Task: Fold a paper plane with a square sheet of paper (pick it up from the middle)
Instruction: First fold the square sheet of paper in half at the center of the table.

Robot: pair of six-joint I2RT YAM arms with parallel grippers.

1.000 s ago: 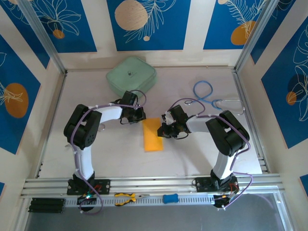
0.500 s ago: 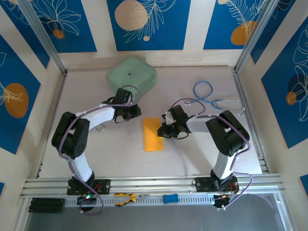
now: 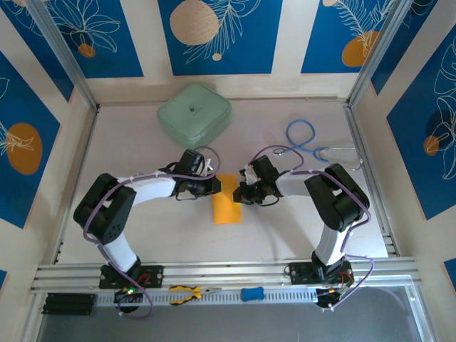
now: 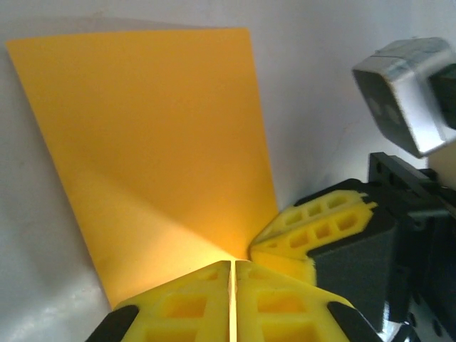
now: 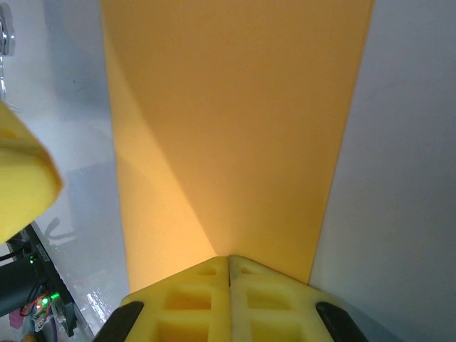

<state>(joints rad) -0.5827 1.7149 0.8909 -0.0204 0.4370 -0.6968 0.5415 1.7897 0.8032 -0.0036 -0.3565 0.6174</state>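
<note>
You have one square sheet of paper [image 3: 226,205], lying as a narrow orange rectangle, and two grippers meeting over its far end. Your left gripper [image 3: 216,187] has its fingers slightly apart, tips touching the sheet's edge. Your right gripper [image 3: 239,192] is closed tight at the opposite edge. You cannot tell whether either pinches a layer.

One mint-green case [image 3: 194,114] sits well beyond the left gripper, one blue cable [image 3: 303,134] beyond the right, and one pair of pliers [image 3: 187,292] at the near edge.

The left wrist view shows you the right gripper's fingers [image 4: 313,221] just beside your left fingertips. The top view gives most of the sheet's outline.
</note>
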